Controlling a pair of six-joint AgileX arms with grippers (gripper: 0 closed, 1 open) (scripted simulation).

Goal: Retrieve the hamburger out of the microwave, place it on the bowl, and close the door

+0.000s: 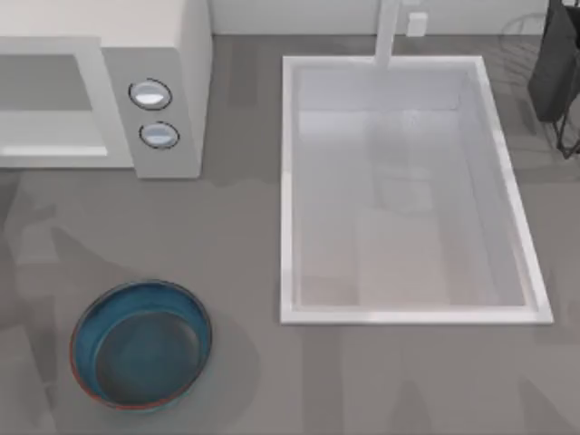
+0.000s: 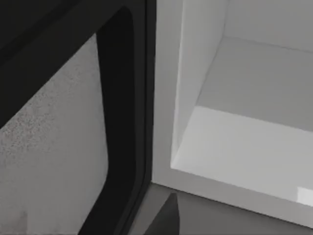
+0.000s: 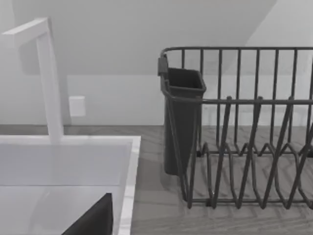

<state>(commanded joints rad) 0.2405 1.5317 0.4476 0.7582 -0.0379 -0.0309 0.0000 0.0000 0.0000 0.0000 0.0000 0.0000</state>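
The large boxy white microwave sits at the upper left of the top view, its two round silver-rimmed knobs facing the counter. The round blue-glazed bowl with a reddish-brown rim rests at the lower left, holding nothing. A white rectangular sink basin fills the centre right, with a white tap above it.

The left wrist view shows the microwave's white cavity beside its dark-framed door, which stands swung open. The hamburger cannot be located.

The right wrist view shows a dark wire dish rack. Whether either pincer is released or clenched cannot be told.
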